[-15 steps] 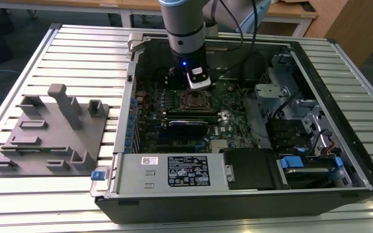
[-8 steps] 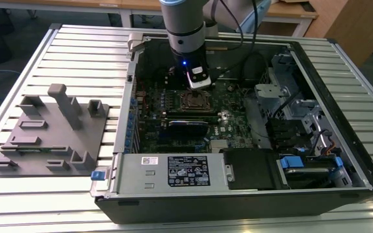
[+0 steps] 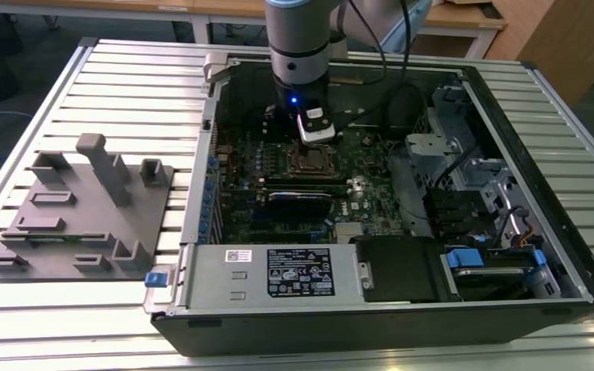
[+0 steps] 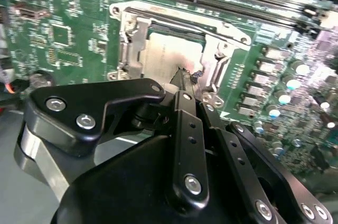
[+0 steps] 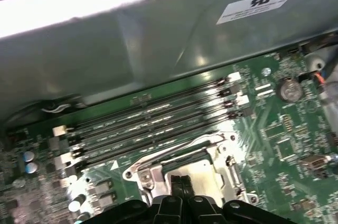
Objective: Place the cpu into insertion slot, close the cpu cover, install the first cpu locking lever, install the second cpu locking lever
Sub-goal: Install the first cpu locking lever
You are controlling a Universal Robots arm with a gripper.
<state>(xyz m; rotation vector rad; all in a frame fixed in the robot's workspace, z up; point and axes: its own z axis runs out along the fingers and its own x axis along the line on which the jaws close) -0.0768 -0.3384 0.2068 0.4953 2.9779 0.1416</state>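
Gripper (image 4: 185, 78) fingers pressed together, nothing pinched, tips right over the cpu (image 4: 169, 55), which sits in the insertion slot (image 4: 132, 44) on the green motherboard (image 4: 63, 34), beside the memory slots (image 5: 153, 123). Cpu cover (image 5: 174, 147) looks closed w/ levers unlatched. Risk: tips pushing off-centre could tilt the chip & bend socket pins, or snag the cover frame.
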